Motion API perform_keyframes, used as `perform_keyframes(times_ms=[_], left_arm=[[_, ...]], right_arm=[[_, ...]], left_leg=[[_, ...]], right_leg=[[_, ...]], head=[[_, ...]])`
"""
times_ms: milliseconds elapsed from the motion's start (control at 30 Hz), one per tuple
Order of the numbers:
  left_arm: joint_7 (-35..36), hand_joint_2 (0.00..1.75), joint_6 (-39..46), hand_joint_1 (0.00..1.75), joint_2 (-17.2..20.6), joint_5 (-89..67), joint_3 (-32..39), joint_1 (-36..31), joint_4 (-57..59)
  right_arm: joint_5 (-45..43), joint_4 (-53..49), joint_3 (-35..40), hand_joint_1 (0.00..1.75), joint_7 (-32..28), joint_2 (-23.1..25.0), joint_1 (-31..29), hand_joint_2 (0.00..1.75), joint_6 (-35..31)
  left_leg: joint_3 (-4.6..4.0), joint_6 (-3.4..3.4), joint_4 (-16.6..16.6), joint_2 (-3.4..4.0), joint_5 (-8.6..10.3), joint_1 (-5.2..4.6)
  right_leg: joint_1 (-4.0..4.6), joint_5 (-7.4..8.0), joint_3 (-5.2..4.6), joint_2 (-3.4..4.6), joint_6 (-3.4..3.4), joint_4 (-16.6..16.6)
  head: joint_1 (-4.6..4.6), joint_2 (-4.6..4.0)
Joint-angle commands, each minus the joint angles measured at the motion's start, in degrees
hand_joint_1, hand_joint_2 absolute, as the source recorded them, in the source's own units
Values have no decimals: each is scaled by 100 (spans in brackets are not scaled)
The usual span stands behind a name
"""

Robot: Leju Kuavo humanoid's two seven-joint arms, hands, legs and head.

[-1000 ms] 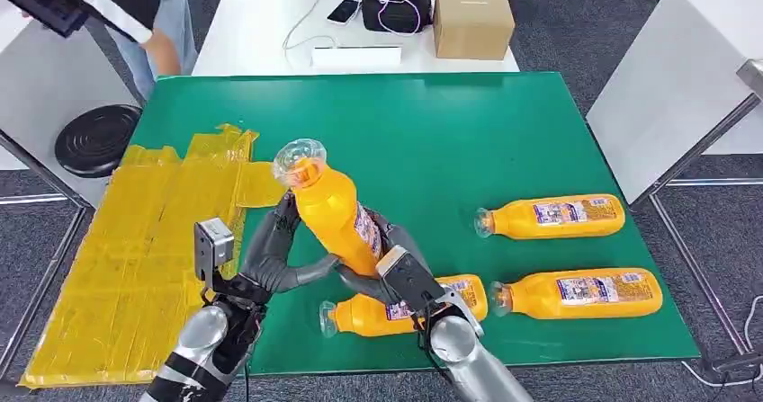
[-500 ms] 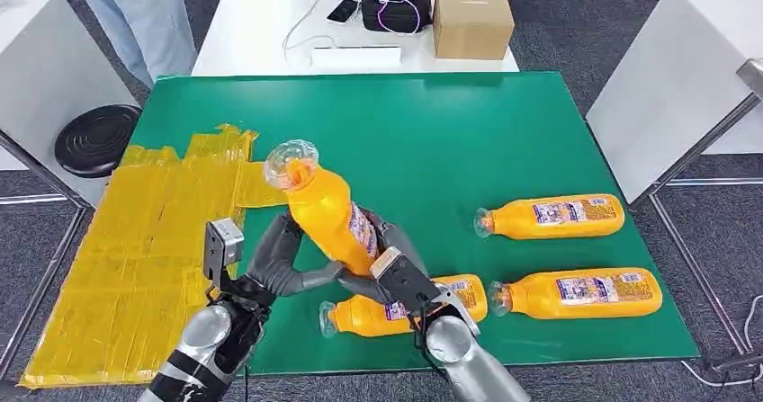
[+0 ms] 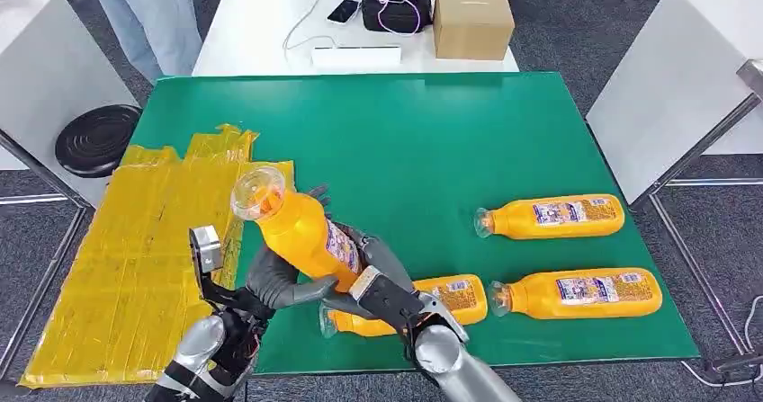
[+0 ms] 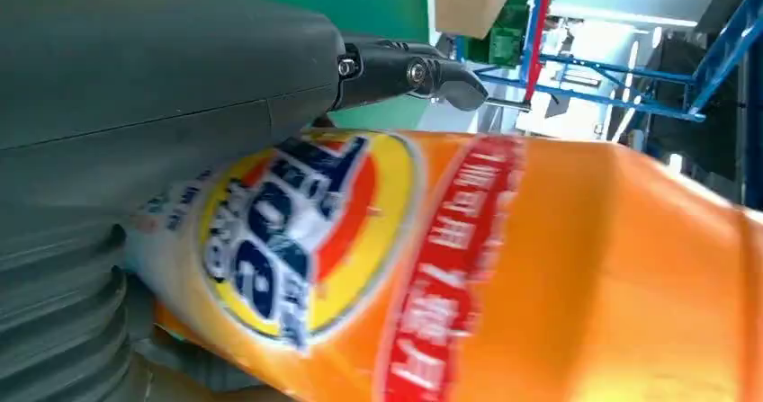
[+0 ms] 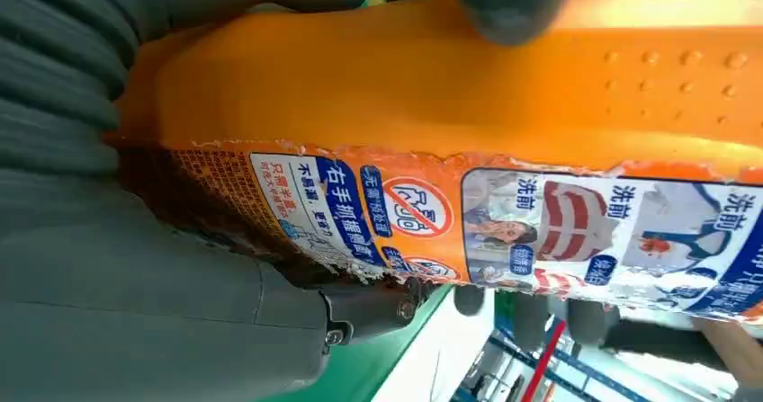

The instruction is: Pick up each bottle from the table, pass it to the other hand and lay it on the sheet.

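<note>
orange bottle (image 3: 301, 236) tilted, gripped low between left hand (image 3: 274, 281) and right hand (image 3: 369, 281) fingers

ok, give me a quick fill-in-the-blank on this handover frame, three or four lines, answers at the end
1. The raised bottle is held by ____ robot hands, the left robot hand and the right robot hand.
2. The number of bottles lying on the green table is ____.
3. The colour of the sheet at the table's left is ____.
4. The cardboard box stands on the ____ table behind.

Answers: both; three; yellow; white
</note>
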Motion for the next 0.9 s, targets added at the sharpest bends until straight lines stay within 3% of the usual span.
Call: perform_keyframes(times_ms=[33, 167, 500, 533, 567, 600, 900], left_arm=[[44, 175, -153, 0, 129, 231, 48, 82, -195], [-24, 175, -177, 0, 43, 300, 19, 296, -447], [-71, 175, -129, 0, -15, 501, 238, 211, -526], [-61, 175, -126, 12, -28, 493, 216, 196, -492], [-44, 175, -118, 161, -42, 470, 182, 171, -456], [-22, 175, -96, 175, -51, 423, 126, 143, -412], [0, 175, -46, 175, -77, 367, -49, 44, -224]], right_arm=[[89, 389, 295, 175, -65, -91, 12, 175, 128], [223, 455, 384, 175, -112, -173, 182, 175, 172], [354, 638, 416, 175, -108, -57, 33, 175, 252], [350, 623, 405, 175, -101, -66, 30, 175, 251], [349, 600, 396, 175, -99, -81, 33, 175, 247], [336, 556, 366, 175, -92, -96, 45, 175, 237], [311, 243, 227, 175, -89, -189, 122, 175, 189]], left_leg=[[12, -3, -4, 11, -3, 2], [37, -6, -9, 12, -12, 3], [8, -5, 0, 6, -2, 3], [9, -5, -1, 6, -2, 3], [6, -3, -2, 5, -1, 2], [22, -7, -2, 10, -5, 4], [7, -3, -2, -7, 0, 0]], right_leg=[[2, 0, 12, 9, -2, -6], [4, -9, 40, 6, -4, -15], [4, -2, 7, 0, -4, -3], [3, -2, 9, 1, -4, -4], [2, -1, 6, 1, -3, -5], [5, -4, 23, 3, -5, -7], [0, -6, 9, -15, -2, -4]], head=[[0, 0], [0, 0], [0, 0], [-2, 0], [-2, 0], [-2, 0], [-2, 0]])
